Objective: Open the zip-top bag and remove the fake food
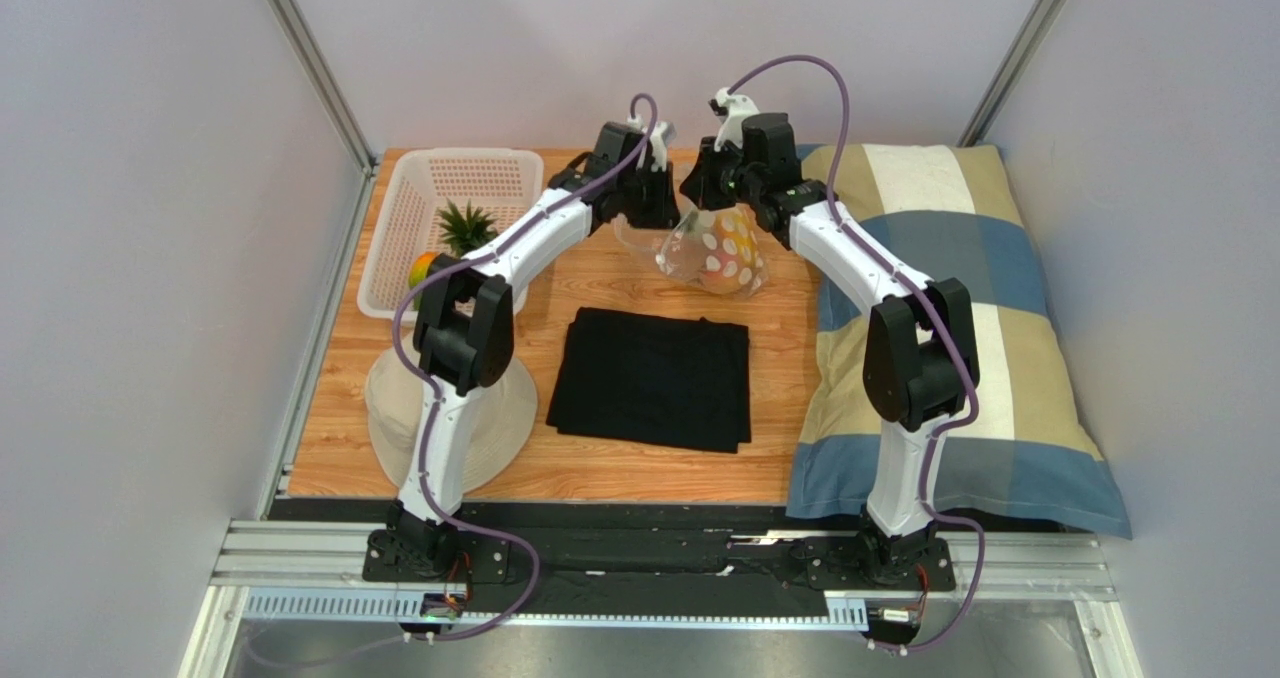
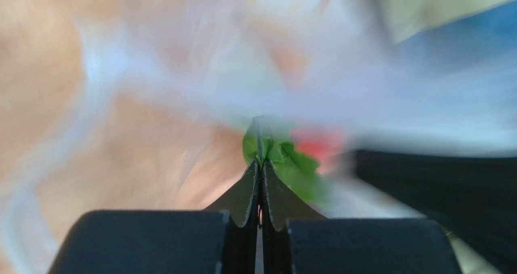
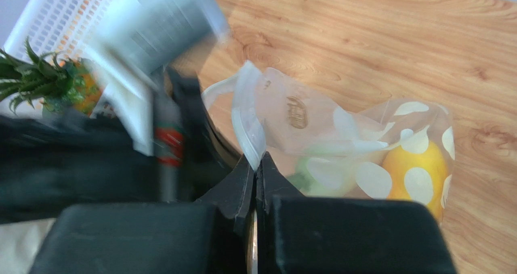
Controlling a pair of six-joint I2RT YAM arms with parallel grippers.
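Note:
The zip-top bag [image 1: 715, 252] is clear with white dots and hangs at the back of the table between both grippers. My right gripper [image 3: 256, 159] is shut on the bag's white rim strip [image 3: 247, 119] and holds the mouth up. A yellow lemon [image 3: 416, 172] and a green bit [image 3: 301, 178] show inside the bag. My left gripper [image 2: 261, 162] is shut on a green leafy piece [image 2: 285, 162]; that view is heavily blurred. A pineapple [image 1: 466, 228] and an orange-green mango [image 1: 425, 269] lie in the white basket [image 1: 394, 216]. In the top view the left gripper [image 1: 655, 207] and right gripper [image 1: 708, 201] are close together.
A folded black cloth [image 1: 654, 378] lies mid-table. A plaid pillow [image 1: 962, 333] covers the right side. A white round hat-like object [image 1: 451, 423] sits at the front left under the left arm.

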